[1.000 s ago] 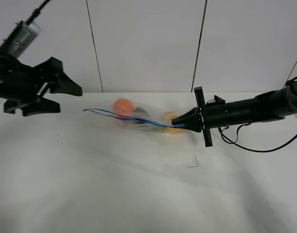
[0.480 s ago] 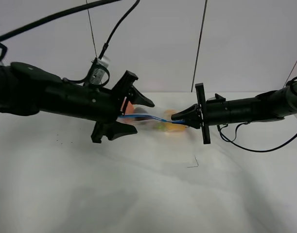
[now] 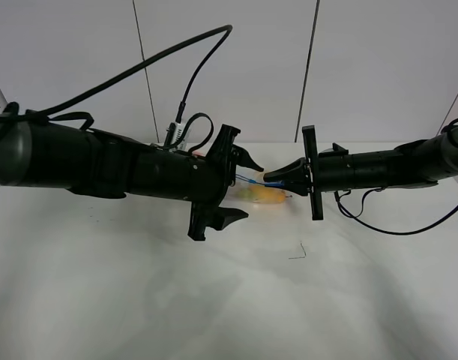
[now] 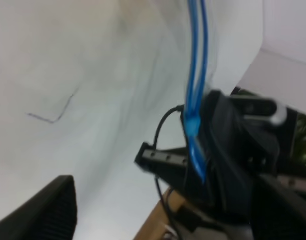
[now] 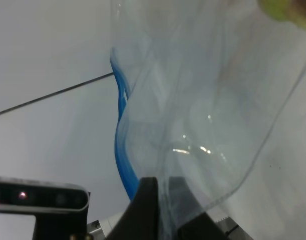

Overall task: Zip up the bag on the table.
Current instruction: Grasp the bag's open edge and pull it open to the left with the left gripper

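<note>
Jaws clamped, right gripper point(image 3: 272, 180) pinching clear bag point(image 5: 203, 90)

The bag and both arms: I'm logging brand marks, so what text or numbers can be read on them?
None: no readable text shows on the bag, the left gripper, the right gripper or the table. Both wrist views are blurred.

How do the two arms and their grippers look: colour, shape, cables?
Both are matt black. The left arm is a thick rounded tube with a long black cable arcing over it. The right arm is slimmer, with a flat plate behind the right gripper and a thin black cable looping below. The left gripper has pointed black fingers.
</note>
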Tool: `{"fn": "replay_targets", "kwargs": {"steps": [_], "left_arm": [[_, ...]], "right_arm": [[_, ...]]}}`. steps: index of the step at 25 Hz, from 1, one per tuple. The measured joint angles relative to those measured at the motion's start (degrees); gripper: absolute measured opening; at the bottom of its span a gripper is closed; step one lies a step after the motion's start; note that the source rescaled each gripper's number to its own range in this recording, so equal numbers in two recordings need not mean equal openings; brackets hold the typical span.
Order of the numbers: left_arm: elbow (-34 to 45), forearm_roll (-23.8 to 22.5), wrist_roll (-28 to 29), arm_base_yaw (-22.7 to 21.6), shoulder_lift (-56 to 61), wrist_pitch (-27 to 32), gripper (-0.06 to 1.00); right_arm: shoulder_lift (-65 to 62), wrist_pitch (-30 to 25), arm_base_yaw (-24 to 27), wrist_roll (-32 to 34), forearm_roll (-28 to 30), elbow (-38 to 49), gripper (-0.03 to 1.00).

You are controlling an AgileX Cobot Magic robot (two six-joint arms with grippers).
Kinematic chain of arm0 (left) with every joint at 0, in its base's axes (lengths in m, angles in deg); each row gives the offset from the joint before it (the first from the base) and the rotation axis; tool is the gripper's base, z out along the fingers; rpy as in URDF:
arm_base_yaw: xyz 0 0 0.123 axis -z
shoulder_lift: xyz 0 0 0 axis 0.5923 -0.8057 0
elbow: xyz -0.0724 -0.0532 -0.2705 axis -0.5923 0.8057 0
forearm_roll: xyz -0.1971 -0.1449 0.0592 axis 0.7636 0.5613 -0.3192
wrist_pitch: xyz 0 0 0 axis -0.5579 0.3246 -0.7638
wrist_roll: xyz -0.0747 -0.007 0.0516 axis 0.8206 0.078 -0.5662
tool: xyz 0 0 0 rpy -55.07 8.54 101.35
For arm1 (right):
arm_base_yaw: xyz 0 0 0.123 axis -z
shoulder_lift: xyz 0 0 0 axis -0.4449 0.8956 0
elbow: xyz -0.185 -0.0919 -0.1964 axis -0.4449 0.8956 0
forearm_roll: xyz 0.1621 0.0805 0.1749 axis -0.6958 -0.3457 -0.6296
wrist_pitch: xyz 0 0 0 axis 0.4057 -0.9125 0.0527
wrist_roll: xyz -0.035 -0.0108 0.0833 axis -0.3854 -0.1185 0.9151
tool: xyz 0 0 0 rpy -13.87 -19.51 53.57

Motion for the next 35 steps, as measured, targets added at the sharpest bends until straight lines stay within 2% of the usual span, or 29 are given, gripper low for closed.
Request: {"fn": "replay_targets", "kwargs": {"steps": [6, 9, 12, 15, 22, 29, 31, 35], "left_arm": [[-3.5, 0.3, 1.3, 0.0, -3.3, -0.4, 0.91], [-3.7, 0.3, 1.4, 0.0, -3.4, -1.5, 0.80], [-3.8, 0.3, 2.2, 0.0, -3.4, -1.6, 0.64], [-3.8, 0.3, 3.6, 0.0, -3.4, -2.0, 0.55], [-3.8, 0.3, 6.5, 0.0, -5.4, -3.0, 0.53], [-4.2, 0.3, 6.9, 0.0, -5.5, -3.3, 0.49], [-4.2, 0.3, 7.1, 0.0, -5.5, -3.3, 0.39], [-4.3, 0.3, 9.4, 0.0, -5.5, -3.3, 0.02]], "right_arm": [[0.0, 0.0, 0.0, 0.0, -0.1, 0.0, 0.00], [0.0, 0.0, 0.0, 0.0, 0.0, 0.0, 0.00], [0.0, 0.0, 0.0, 0.0, 0.1, 0.0, 0.00], [0.0, 0.0, 0.0, 0.0, 0.2, 0.0, 0.00], [0.0, 0.0, 0.0, 0.0, 0.2, 0.0, 0.00], [0.0, 0.0, 0.0, 0.0, 0.5, 0.0, 0.00], [0.0, 0.0, 0.0, 0.0, 0.5, 0.0, 0.00], [0.0, 0.0, 0.0, 0.0, 1.1, 0.0, 0.00]]}}
